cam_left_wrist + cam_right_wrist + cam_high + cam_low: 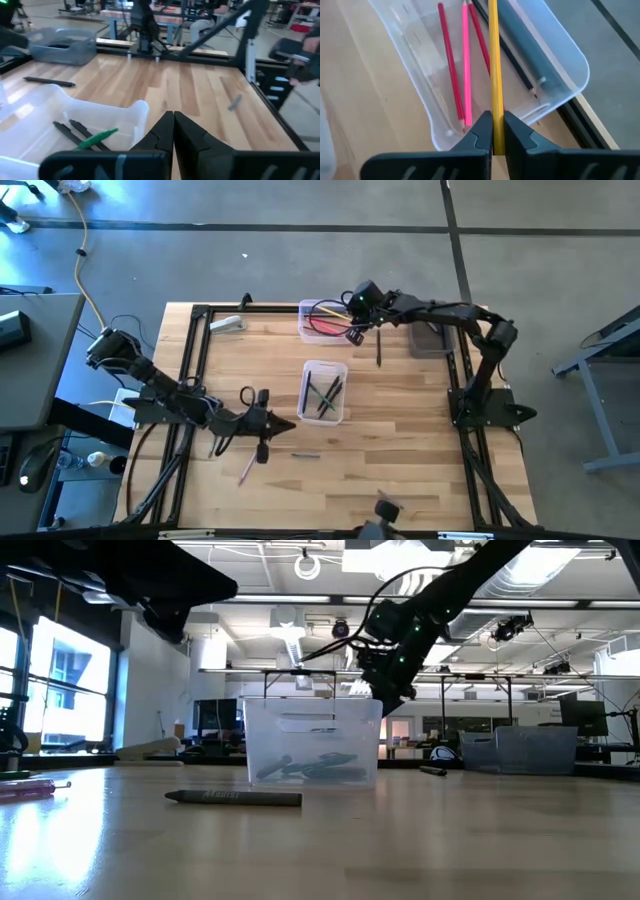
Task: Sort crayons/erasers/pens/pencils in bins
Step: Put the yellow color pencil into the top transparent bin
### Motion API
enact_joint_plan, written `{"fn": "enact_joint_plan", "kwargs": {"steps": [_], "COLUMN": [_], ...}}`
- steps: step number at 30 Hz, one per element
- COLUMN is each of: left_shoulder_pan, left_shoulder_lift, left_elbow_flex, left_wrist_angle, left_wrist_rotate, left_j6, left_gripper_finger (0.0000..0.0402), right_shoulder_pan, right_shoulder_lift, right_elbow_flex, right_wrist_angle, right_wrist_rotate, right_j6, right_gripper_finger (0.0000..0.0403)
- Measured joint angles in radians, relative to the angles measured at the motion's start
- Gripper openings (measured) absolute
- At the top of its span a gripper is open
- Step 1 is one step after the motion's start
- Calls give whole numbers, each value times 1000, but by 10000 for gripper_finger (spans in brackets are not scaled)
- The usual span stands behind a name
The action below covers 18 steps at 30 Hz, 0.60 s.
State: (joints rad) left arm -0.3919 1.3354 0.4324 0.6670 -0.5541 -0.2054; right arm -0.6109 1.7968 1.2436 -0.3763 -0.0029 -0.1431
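- right arm reaches from its base at the right edge of the bench point(400, 430) across to the far middle, elbow up, wrist bent down over the far clear bin point(322, 321).
- right gripper point(494, 131) is pinching a yellow pencil point(493, 60) between its fingers, right above that bin; the low view shows it hanging well above the bench surface.
- the yellow pencil runs straight out ahead of the gripper, long axis in line with the wrist and roughly along the length of the bin below it.
- inside the far clear bin lie a red pencil point(448, 65), a pink pencil point(466, 60) and a dark pencil point(517, 70), all lengthwise, more or less parallel to the yellow one.
- left arm stretches from the middle of the left edge toward the middle, nearly flat and well above the bench.
- left gripper point(173, 131) has its fingers pressed together with nothing between them, sitting just left of the middle clear bin point(324, 391).
- the middle clear bin holds dark pens point(75, 131) and a green one point(97, 139), lying along its length.
- the dark grey bin point(432, 340) sits at the far right, by the right arm's forearm.
- a black pen point(379, 348) lies loose between the far bin and the grey bin, pointing near-to-far.
- a grey crayon point(233, 798) lies flat on the near bench, long axis left-to-right; a pink pencil point(246, 470) lies slantwise just near of the left gripper.
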Motion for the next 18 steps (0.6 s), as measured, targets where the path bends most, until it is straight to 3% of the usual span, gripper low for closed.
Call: {"fn": "enact_joint_plan", "kwargs": {"steps": [18], "left_shoulder_pan": [72], "left_shoulder_lift": [0], "left_elbow_flex": [0], "left_wrist_angle": [48], "left_wrist_rotate": [56], "left_j6": [0], "left_gripper_finger": [0], "right_shoulder_pan": [-42], "right_shoulder_lift": [29], "right_elbow_flex": [2], "right_wrist_angle": [13], "right_wrist_rotate": [-40], "right_j6": [-23], "right_gripper_finger": [7]}}
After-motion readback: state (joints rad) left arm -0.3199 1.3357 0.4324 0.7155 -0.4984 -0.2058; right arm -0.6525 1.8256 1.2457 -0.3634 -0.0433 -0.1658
